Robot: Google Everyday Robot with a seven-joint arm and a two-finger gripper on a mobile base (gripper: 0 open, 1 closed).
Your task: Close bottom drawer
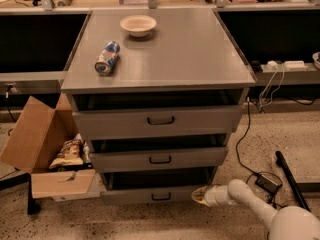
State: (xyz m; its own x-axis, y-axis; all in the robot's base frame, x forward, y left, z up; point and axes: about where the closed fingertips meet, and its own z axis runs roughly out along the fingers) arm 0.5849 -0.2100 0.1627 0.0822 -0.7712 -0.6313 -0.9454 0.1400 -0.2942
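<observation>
Down by the floor, at the foot of the grey cabinet, sits the bottom drawer. It is the lowest of three and has the thinnest front, with a small dark handle in the middle. It sticks out a little, and a dark gap shows above its front.

The gripper is low down too, right at the end of that drawer front, on the right side as we look. Its pale yellow tip seems to touch the front there, away from the handle. I cannot tell if the gripper is squeezed or let go. It does not hold anything that I can see. The white arm comes in from the bottom corner and lies close over the speckled floor.

The middle drawer and the top drawer also stick out a bit, each with a dark gap above it.

On top of the cabinet stands a light bowl near the back. A blue and white can lies on its side nearer the front.

Beside the cabinet, on the other side from the arm, is an open cardboard box with snack bags inside. Near the arm, black cables run over the floor to a small black block, and a black bar lies beside it.
</observation>
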